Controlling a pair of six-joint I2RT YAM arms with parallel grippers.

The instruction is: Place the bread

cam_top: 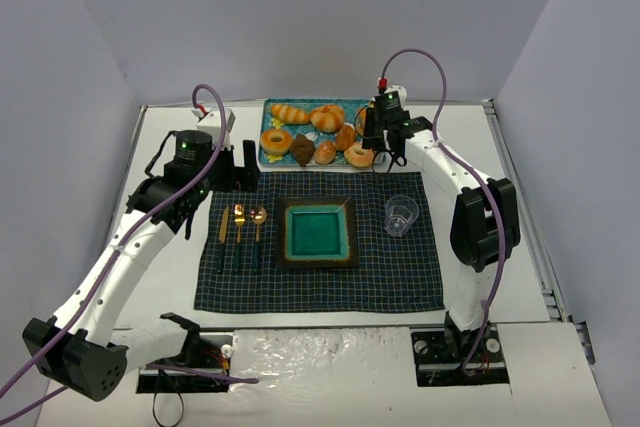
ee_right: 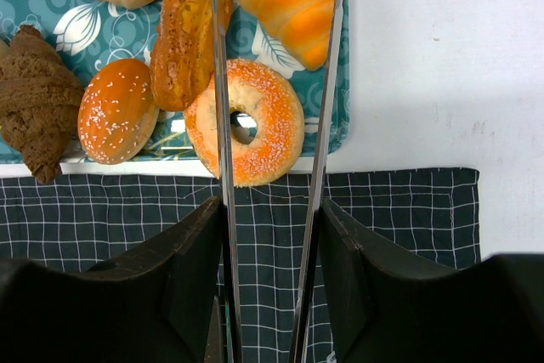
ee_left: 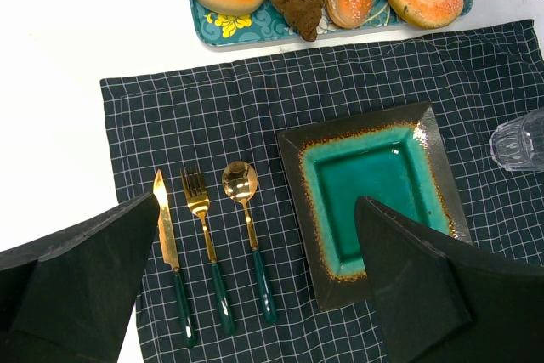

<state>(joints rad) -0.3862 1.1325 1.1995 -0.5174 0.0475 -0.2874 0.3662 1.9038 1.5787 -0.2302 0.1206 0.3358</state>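
**Bread not yet lifted; plate bare**

A round, sugar-sprinkled orange bread ring [ee_right: 246, 133] is seen lying at the near right corner of a teal, flower-patterned tray [ee_right: 76, 36], its near edge overhanging the tray's rim. It is touched on its left by a long brown pastry and is just beside a small sugared bun. A pair of thin metal tongs [ee_right: 223, 125] is carried in the right gripper [ee_right: 270, 218], whose fingers are closed against the two arms. The arms are held apart, one crossing the ring beside its hole and the other passing along its right edge. Whether the ring is already pinched cannot be told.

The square teal-glazed plate with a dark rim [ee_left: 374, 184] is left bare at the middle of the dark checked placemat [cam_top: 320, 287], near the tray. The placing is judged to be at its start: the ring is aimed at, but the lift, the carry and the setting down remain to be done.

The left gripper [ee_left: 259, 210] is held spread wide above the placemat, over the gold cutlery with green handles [ee_left: 208, 244], and nothing is held in it. A clear glass tumbler [cam_top: 400, 215] is set to the plate's right.
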